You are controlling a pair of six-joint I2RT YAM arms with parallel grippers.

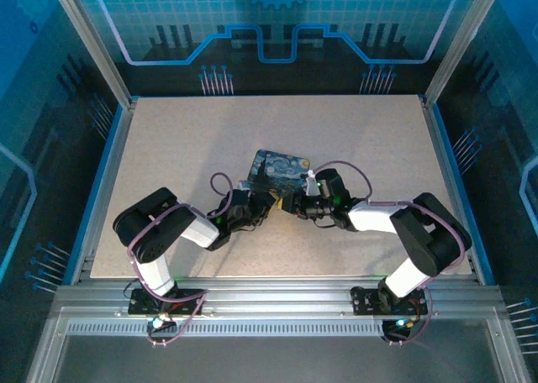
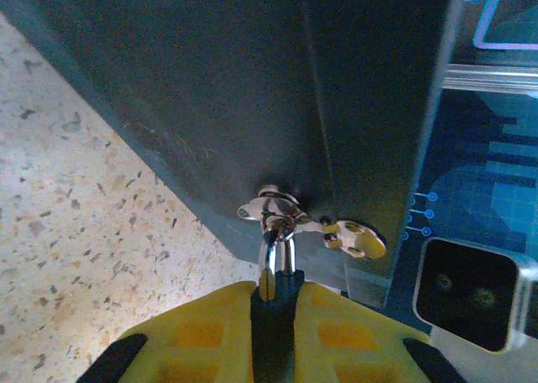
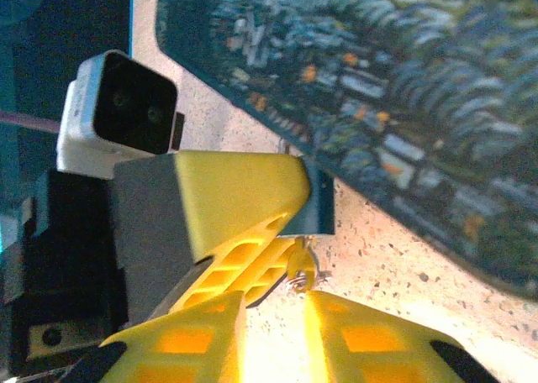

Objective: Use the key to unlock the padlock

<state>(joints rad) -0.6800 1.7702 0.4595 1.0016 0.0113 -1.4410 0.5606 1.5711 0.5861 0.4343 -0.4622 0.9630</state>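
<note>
While both arms meet nose to nose at the middle of the top view, just under the lower edge of the painted tin (image 1: 282, 169), everything comes down to one very small gap. The padlock (image 2: 271, 274) hangs by its thin silvery shackle from the hasp (image 2: 273, 205) on the tin's dark side wall, at the lower centre of the left wrist view. The left gripper (image 2: 275, 292) is clamped on its dark body, yellow fingers pressed in from both sides.

From the right wrist view, the key (image 3: 301, 265) shows as a little metal sliver low in the frame, near the middle. Its long axis runs roughly up and down. One end points to the left gripper's fingers above it, the other to the right gripper (image 3: 275, 299) directly below. So the right arm is the nearer one, with the key straight ahead of its tips.

Those jaws stand a little apart, with bright table (image 3: 395, 257) showing between them. The key sits at the mouth of that gap, closer to the right-hand finger, and I cannot tell whether either finger touches it. Whether it is seated in the lock is hidden as well.
</note>
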